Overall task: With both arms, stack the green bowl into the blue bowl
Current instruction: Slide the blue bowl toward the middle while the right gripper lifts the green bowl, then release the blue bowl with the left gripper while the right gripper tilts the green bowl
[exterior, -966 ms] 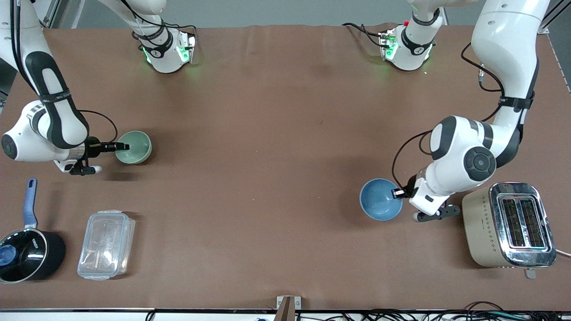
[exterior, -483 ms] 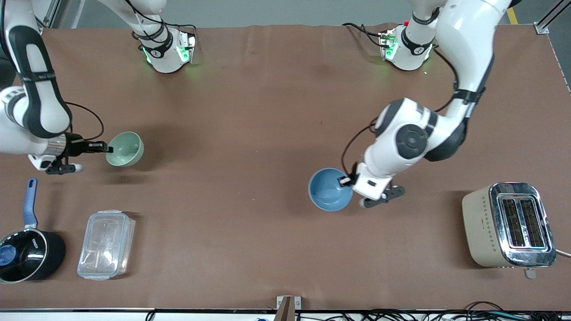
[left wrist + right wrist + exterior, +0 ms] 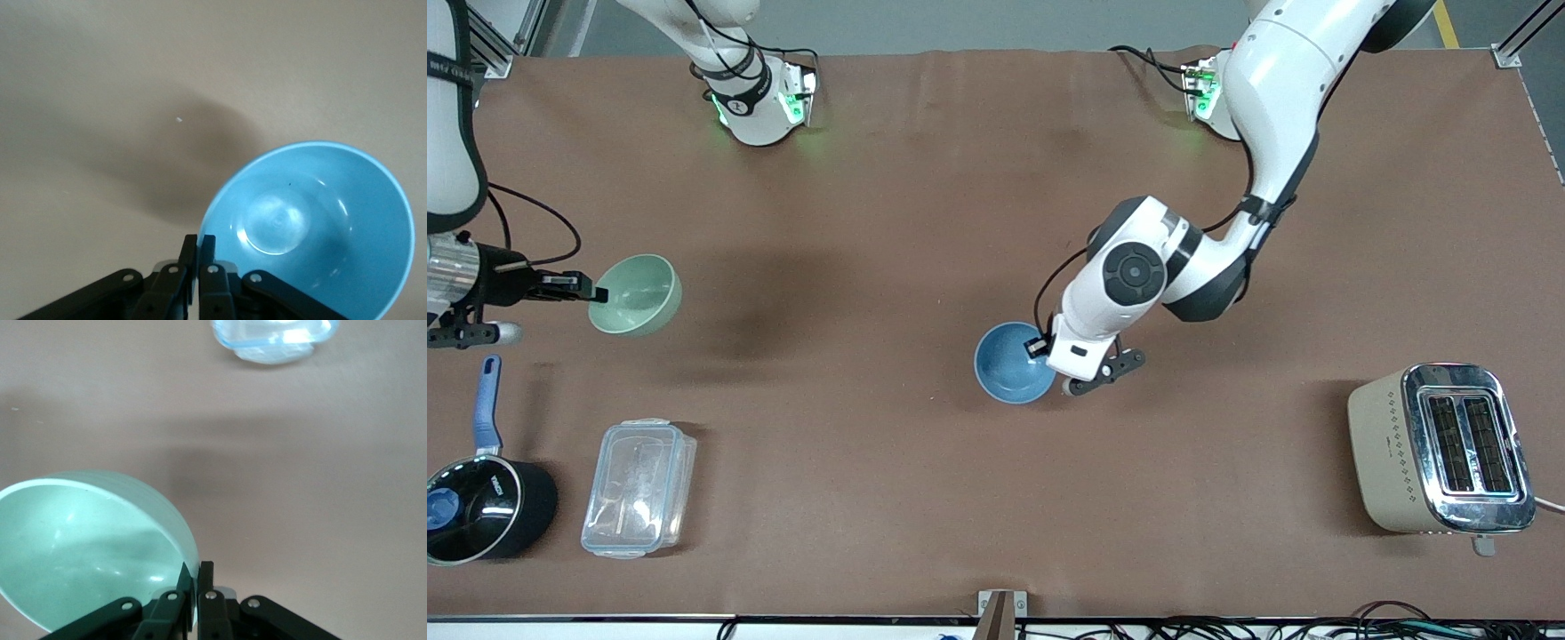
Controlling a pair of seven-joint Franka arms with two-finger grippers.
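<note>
My right gripper point(image 3: 596, 292) is shut on the rim of the pale green bowl point(image 3: 636, 294) and holds it tilted in the air over the table at the right arm's end. In the right wrist view its fingers point(image 3: 206, 577) pinch the green bowl's wall point(image 3: 87, 553). My left gripper point(image 3: 1037, 347) is shut on the rim of the sky-blue bowl point(image 3: 1014, 363) and holds it just over the middle of the table. In the left wrist view its fingers point(image 3: 190, 248) clamp the blue bowl's rim point(image 3: 313, 220).
A black saucepan with a blue handle point(image 3: 476, 493) and a clear lidded container point(image 3: 639, 487) sit near the front camera at the right arm's end. The container also shows in the right wrist view point(image 3: 273, 337). A beige toaster point(image 3: 1440, 447) stands at the left arm's end.
My left gripper has carried the blue bowl from beside the toaster toward the table's middle. My right gripper has lifted the green bowl and drawn it toward the right arm's end.
</note>
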